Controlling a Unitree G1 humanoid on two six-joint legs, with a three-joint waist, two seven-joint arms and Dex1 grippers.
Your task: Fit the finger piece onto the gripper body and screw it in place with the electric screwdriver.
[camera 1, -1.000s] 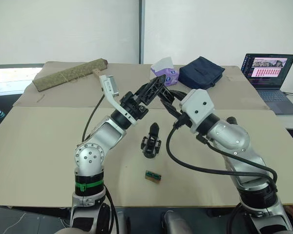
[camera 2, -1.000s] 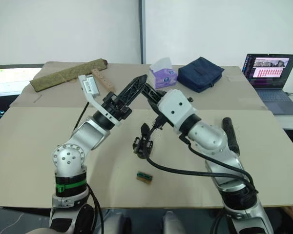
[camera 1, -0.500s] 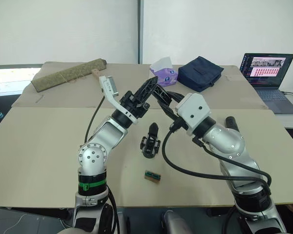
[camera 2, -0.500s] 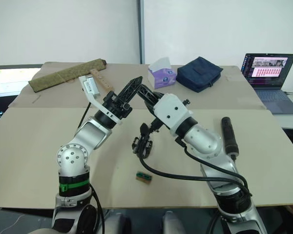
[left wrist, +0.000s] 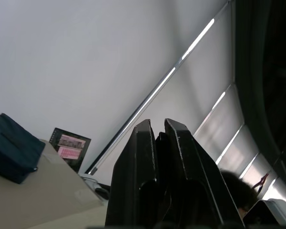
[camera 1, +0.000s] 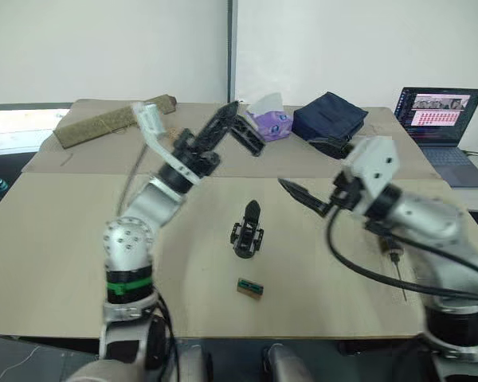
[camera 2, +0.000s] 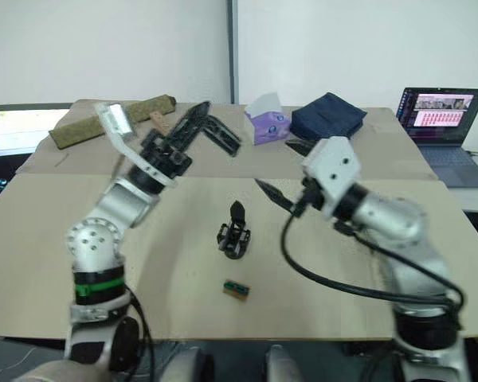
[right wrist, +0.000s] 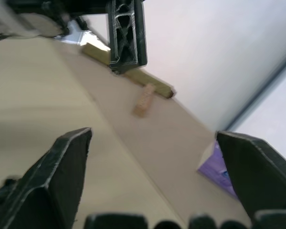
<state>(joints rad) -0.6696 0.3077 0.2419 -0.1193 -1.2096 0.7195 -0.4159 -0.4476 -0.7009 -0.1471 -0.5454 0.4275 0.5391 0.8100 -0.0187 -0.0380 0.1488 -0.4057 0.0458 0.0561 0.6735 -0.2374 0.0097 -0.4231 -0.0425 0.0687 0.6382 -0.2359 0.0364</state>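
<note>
Finger piece in hand

Seen from the head views, the gripper body (camera 1: 248, 231) stands upright mid-surface, below and between both arms; the electric screwdriver (camera 1: 395, 263) lies beside the right arm, its long axis running toward the robot.

From the left wrist, the left end effector (left wrist: 158, 136) is seen pressed together on the finger piece.

From the right wrist, the right end effector (right wrist: 155, 176) is spread wide.

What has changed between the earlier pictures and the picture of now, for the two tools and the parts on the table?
The two tools were together above the table and have parted. The right tool drew back toward the robot's right and is open. The left tool swung to the robot's left, shut on the finger piece. The gripper body and the small green block stayed in place.
</note>
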